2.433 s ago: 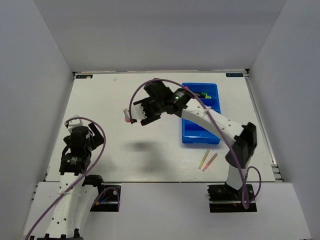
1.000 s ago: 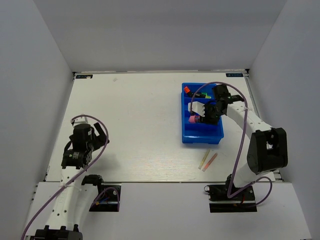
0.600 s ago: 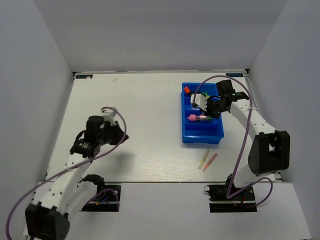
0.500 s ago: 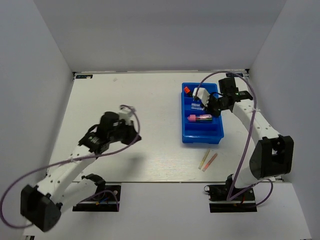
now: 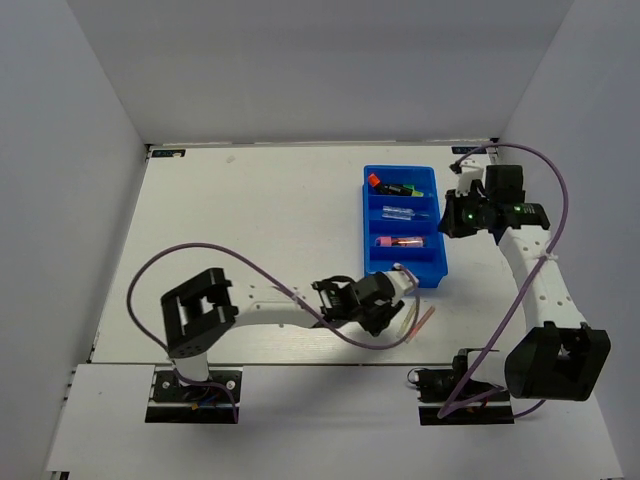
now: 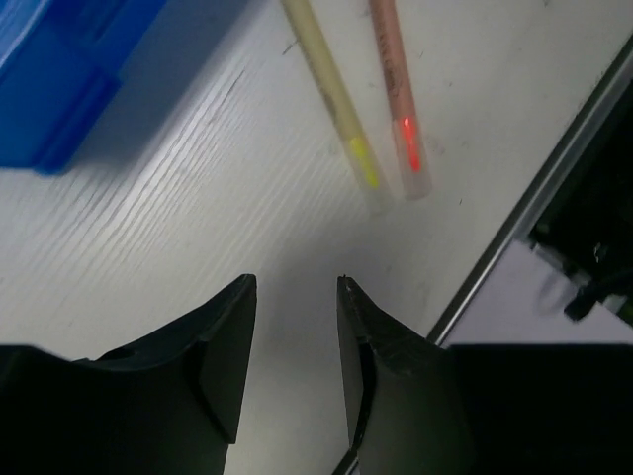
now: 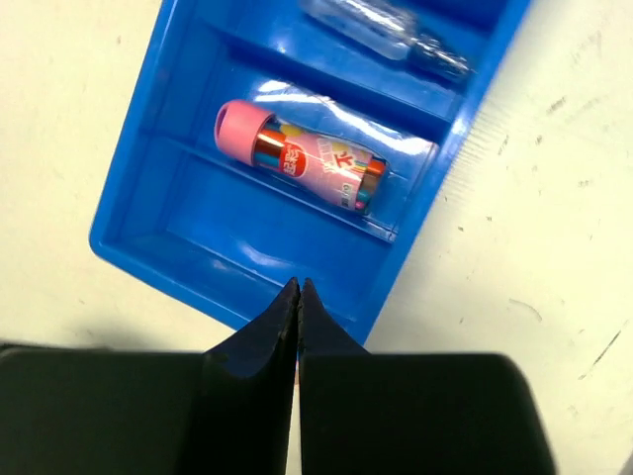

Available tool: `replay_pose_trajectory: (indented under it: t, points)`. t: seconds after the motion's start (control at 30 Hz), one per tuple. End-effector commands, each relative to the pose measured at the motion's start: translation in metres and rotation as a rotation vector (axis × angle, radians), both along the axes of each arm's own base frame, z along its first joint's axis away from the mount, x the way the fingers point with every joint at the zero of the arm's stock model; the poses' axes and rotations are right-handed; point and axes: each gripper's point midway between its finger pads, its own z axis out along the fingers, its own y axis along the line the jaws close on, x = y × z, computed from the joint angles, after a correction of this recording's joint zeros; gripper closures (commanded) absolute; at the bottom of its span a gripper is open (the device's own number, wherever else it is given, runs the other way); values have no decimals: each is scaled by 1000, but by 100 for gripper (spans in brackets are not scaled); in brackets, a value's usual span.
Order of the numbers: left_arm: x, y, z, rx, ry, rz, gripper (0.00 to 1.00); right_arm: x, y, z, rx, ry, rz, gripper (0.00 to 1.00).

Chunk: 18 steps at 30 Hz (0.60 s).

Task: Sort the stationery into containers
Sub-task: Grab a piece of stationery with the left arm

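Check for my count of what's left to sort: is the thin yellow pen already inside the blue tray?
No, the yellow pen lies on the white table beside the pink pen, outside the blue tray.

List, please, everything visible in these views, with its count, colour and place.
tray: one, bright blue, right half of the table
highlighters: several, black with orange, green and yellow caps, tray's farthest compartment
clear pen: one, second compartment
small bottle of coloured sticks: one, pink-capped, third compartment
thin pens: two, yellow and pink, side by side on the table near the tray
table: one, white
left end effector: open, empty, just short of the pens
right end effector: shut, empty, by the tray's right edge
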Motion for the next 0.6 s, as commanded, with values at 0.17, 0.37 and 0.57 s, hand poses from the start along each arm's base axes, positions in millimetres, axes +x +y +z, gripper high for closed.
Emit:
replay_pose_trajectory:
  t: [0.17,0.37,0.57]
  points:
    - [24,-82,33,-118,-255,138,51,1,-20,1,145,31,-172,100]
    - [31,-98,27,-100,-309,169,48,1,-24,5,216,10,-180,100]
    - [40,-102,17,-75,-335,221,47,-4,-30,4,265,6,-195,100]
